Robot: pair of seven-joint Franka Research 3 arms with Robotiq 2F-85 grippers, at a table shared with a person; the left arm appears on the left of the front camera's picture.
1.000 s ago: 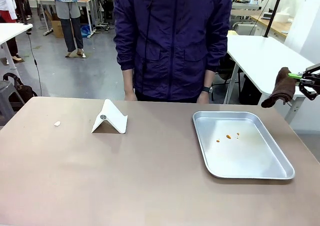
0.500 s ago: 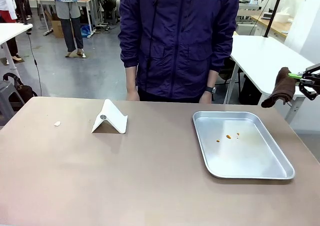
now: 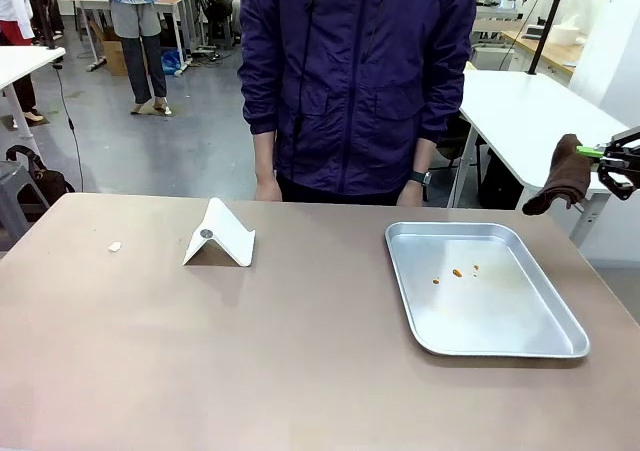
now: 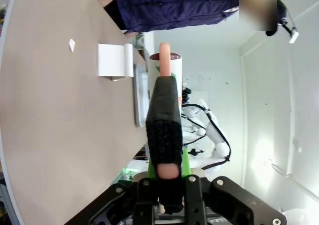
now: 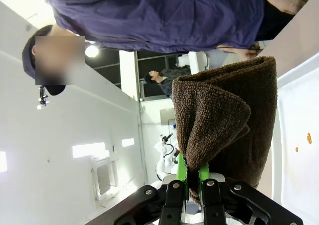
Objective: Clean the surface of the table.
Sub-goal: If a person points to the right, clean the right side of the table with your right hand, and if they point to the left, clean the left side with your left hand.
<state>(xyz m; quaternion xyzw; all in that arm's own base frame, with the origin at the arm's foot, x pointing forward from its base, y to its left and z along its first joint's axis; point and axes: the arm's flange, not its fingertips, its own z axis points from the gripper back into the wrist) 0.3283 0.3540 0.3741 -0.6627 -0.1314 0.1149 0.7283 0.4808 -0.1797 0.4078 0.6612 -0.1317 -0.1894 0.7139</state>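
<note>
The person and the left gripper shifted; right gripper (image 3: 592, 154), clamping a cloth (image 3: 563, 174), hangs past the table's (image 3: 300, 371) right edge; left gripper (image 4: 168, 167) pinches a black tool (image 4: 163, 115).

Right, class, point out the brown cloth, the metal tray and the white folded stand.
brown cloth (image 3: 566, 174): front view, middle of its hanging fold.
metal tray (image 3: 505, 311): front view, bare floor.
white folded stand (image 3: 225, 233): front view, its sloping face.

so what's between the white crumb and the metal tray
A white folded stand sits on the table between the crumb and the tray; the front view shows it.
</note>
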